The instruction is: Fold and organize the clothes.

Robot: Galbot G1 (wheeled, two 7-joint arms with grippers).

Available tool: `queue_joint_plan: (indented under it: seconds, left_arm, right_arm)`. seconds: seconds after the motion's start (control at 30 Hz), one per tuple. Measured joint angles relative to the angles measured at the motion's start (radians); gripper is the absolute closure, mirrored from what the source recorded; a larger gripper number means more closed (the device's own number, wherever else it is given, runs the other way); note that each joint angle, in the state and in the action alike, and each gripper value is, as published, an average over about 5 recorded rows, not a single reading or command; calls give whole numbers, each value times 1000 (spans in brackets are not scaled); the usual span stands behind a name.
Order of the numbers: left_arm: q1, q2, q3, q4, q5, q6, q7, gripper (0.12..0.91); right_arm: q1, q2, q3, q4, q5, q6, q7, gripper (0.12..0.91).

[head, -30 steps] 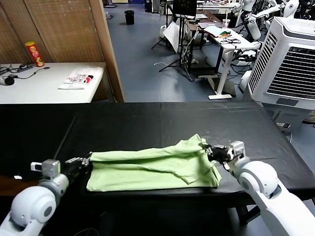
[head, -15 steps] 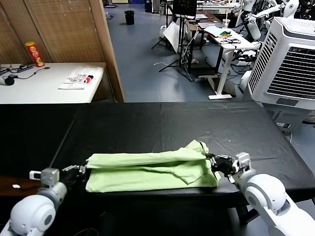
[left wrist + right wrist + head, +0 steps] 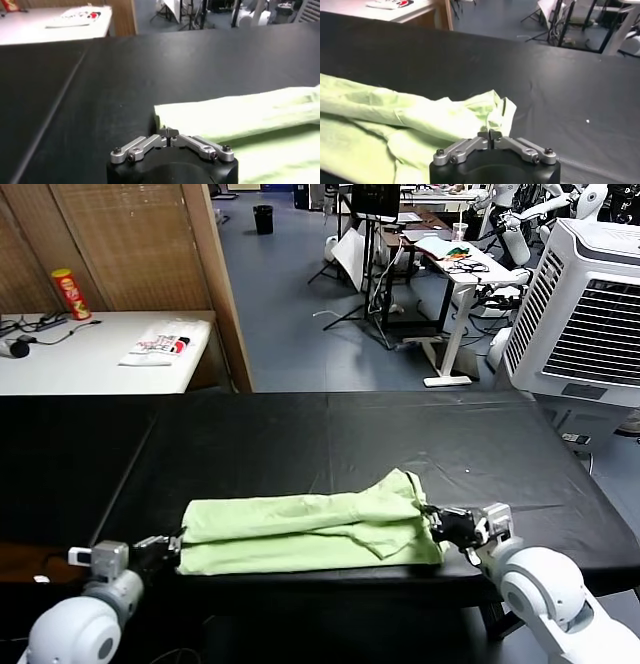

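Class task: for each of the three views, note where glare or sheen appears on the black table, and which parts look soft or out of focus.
Head view: the black table shows faint sheen. Left wrist view: faint sheen across the table, the shirt slightly soft. Right wrist view: sheen again, background blurred.

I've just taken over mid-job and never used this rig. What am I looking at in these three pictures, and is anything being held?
This is a two-armed robot. The wide picture comes from its head camera, looking down at a black table. The other two come from cameras on each wrist, looking past that arm's claw. A pale green shirt, partly folded lengthwise, lies near the table's front edge. The left claw is shut on the shirt's left end, the right claw is opening at its right end, where the cloth bunches up. The white table behind with a packet is not part of the job.
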Motion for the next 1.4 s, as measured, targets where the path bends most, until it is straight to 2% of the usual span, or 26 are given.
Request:
queue_joint_plan:
  seconds: [0.13,0.23,0.3,0.37,0.47,0.77,1.1,1.2,1.4]
  left_arm:
    - [-2,-14,-12,-28,-10,4,-3,595]
    - [-23,-23,-19,-27,-36,1,-14,428]
    - [-48,-28,-16,-14,-51,-3,-23,324]
    - [-77,-33,-6,6,-59,-8,-26,261]
    - [-120,-44,13,41,-65,-16,-26,236]
    - [-191,-72,53,144,-78,-22,-22,232]
    - [-235,-80,61,230,-114,-12,-21,235]
    - [-238,-81,61,242,-124,-10,-21,312]
    - [-244,-83,62,254,-139,-12,-20,663]
  right_arm:
    - [15,2,21,1,20,0,4,342]
    - [46,20,17,-23,22,0,25,249]
    - [76,39,6,-48,16,0,38,234]
    - [109,61,-10,-77,6,0,44,229]
    - [159,99,-38,-123,-8,0,46,227]
    - [256,184,-108,-237,-16,0,51,236]
    - [320,244,-161,-333,-41,0,63,382]
    - [332,260,-171,-357,-49,0,62,470]
    - [338,277,-175,-376,-61,0,61,727]
